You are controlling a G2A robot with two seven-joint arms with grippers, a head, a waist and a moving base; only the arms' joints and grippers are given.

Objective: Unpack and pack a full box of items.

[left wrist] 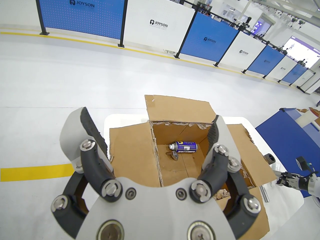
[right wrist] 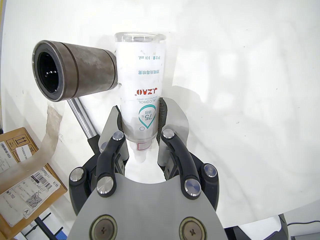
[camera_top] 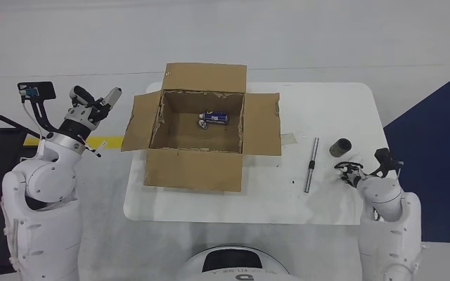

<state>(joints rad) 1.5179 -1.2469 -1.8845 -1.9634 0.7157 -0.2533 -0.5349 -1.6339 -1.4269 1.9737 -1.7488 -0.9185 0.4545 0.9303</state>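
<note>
Right wrist view: my right gripper is clamped narrow on the clear spray bottle near its nozzle end. The bottle lies low over the white table, though I cannot tell whether it rests there. Its side touches a dark metal sleeve, and a steel rod lies just past them. I judge this to be the unpacking half, so the next move calls for loosening my fingers without nudging the sleeve, which looks apt to roll. Farther off, the cardboard box stands with its flaps spread, holding a blue spray can on its side and a small metal piece just beside its cap. My left gripper hangs wide and empty beyond the table's left edge, apart from the box.
</note>
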